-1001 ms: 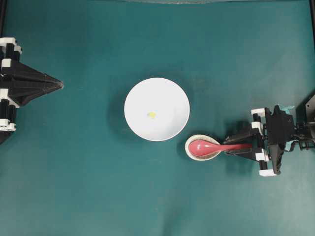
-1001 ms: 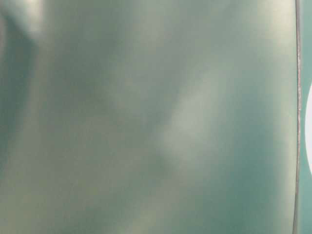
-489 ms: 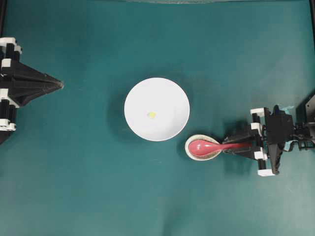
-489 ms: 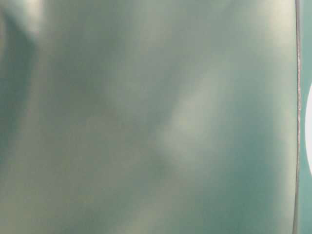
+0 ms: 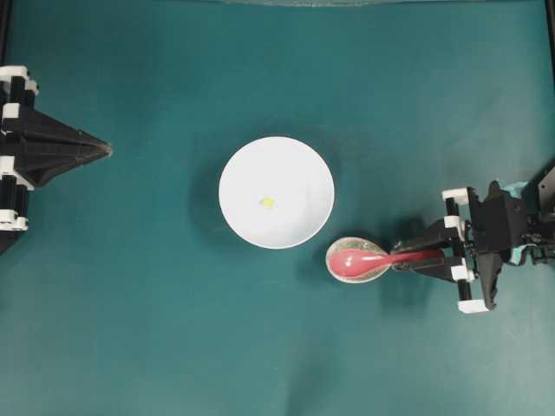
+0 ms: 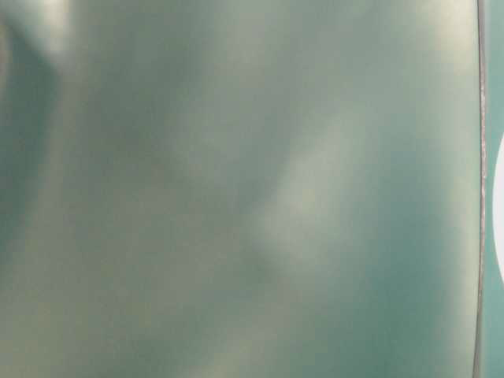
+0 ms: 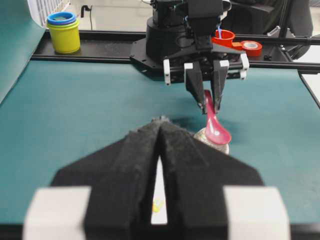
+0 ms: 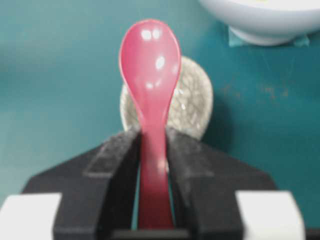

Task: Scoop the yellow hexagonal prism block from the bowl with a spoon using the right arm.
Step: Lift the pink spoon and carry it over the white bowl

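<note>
My right hand [image 8: 152, 165] is clamped on the short straight handle of the glossy pink-red soup spoon [image 8: 150, 75]; in the right wrist view both black fingers [image 8: 117, 170] press against the handle's sides. The spoon's deep oval scoop sits above the small speckled oval spoon rest [image 8: 192, 102], and in the left wrist view the scoop [image 7: 216, 131] hangs clear of the rest [image 7: 212, 142] with the handle running up into my grip, so the spoon is tilted, scoop end lowest. From overhead the spoon [image 5: 368, 258] lies along a line from my right hand [image 5: 425, 256] toward the left of the view, its scoop over the rest [image 5: 357, 260].

The plain round white bowl [image 5: 238, 186] stands on the teal tabletop [image 5: 173, 329] near the middle, just up and left of the rest and apart from it. The tiny bright yellow hexagonal prism block [image 5: 268, 203] lies inside the bowl close to its centre, touched by nothing. The bowl's rim also shows at the top of the right wrist view [image 8: 260, 20].

My left hand [image 5: 102, 150] is at the left edge of the tabletop, well apart from the bowl, its pointed black fingers together and holding nothing.

The table-level view is a blurred green haze with only a white sliver at its right edge
</note>
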You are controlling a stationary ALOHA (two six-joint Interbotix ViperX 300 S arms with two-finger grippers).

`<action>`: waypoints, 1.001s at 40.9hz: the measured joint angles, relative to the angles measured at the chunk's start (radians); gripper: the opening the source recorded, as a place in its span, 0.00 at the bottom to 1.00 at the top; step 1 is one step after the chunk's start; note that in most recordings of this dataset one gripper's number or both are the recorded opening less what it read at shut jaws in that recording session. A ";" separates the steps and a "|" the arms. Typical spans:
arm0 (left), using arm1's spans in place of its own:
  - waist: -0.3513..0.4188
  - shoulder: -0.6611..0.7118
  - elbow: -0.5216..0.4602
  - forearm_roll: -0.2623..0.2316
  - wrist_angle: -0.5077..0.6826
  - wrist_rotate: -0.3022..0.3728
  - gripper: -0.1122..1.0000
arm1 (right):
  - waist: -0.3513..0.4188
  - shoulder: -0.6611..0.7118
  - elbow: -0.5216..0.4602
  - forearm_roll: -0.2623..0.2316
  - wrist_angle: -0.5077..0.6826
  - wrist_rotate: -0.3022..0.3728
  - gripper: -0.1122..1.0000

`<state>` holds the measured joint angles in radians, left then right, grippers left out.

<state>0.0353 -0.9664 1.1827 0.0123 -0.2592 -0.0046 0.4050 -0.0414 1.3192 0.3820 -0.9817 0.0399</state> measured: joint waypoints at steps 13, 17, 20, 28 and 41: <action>0.000 0.000 0.000 0.000 0.002 0.002 0.10 | -0.060 -0.207 -0.051 0.000 0.264 -0.026 0.31; 0.000 0.000 0.000 0.000 0.006 0.005 0.10 | -0.095 -0.267 -0.083 0.002 0.377 -0.048 0.31; 0.000 0.000 0.000 0.000 0.011 0.006 0.10 | -0.129 -0.310 -0.115 0.000 0.471 -0.066 0.31; 0.000 0.000 0.000 0.000 0.034 0.006 0.10 | -0.241 -0.402 -0.232 0.000 0.782 -0.097 0.31; 0.002 0.000 0.000 0.000 0.066 0.006 0.10 | -0.419 -0.394 -0.445 -0.026 1.220 -0.095 0.31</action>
<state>0.0368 -0.9664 1.1827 0.0123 -0.1933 0.0015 -0.0138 -0.4357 0.8744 0.3559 0.2378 -0.0552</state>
